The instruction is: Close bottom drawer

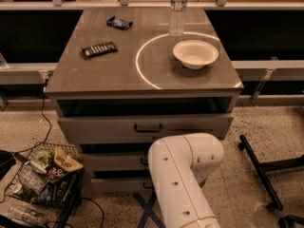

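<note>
The grey cabinet (142, 82) has three drawers. The bottom drawer (118, 184) is the lowest grey front panel; only its left part shows, with a dark gap above it. My white arm (183, 175) stands in front of the lower drawers and covers their right halves. My gripper is hidden behind this arm, so it does not show. The top drawer (104, 127) with its black bar handle (147, 127) stands slightly out. The middle drawer (111, 161) shows below it.
On the cabinet top stand a white bowl (195, 54), a water bottle (177, 8) and two snack bars (99, 49). A wire basket of snack bags (42, 177) sits on the floor at left. Black stand legs (259, 170) lie at right. Blue tape (148, 209) marks the floor.
</note>
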`<state>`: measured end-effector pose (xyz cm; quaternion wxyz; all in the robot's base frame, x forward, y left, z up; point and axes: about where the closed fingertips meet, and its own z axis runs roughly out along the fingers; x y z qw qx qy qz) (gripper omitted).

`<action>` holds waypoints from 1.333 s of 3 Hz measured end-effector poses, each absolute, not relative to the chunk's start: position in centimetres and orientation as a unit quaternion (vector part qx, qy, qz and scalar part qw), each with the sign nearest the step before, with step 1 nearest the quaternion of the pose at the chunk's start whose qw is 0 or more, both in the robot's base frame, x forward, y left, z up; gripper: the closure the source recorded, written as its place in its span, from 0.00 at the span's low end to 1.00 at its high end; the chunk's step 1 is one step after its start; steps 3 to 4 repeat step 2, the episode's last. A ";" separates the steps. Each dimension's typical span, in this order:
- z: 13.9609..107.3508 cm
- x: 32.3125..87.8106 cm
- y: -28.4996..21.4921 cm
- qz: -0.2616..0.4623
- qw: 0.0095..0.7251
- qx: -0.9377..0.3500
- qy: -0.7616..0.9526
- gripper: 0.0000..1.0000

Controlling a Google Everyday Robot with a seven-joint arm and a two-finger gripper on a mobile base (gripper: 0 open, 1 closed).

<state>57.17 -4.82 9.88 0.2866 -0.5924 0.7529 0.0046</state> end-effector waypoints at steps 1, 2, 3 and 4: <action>10.0 59.9 -4.1 -0.001 0.306 -0.590 0.748 1.00; 10.0 59.5 -4.1 -0.001 0.306 -0.590 0.748 1.00; 10.0 59.5 -4.1 -0.001 0.306 -0.590 0.748 1.00; 10.0 59.5 -4.1 -0.001 0.306 -0.590 0.748 1.00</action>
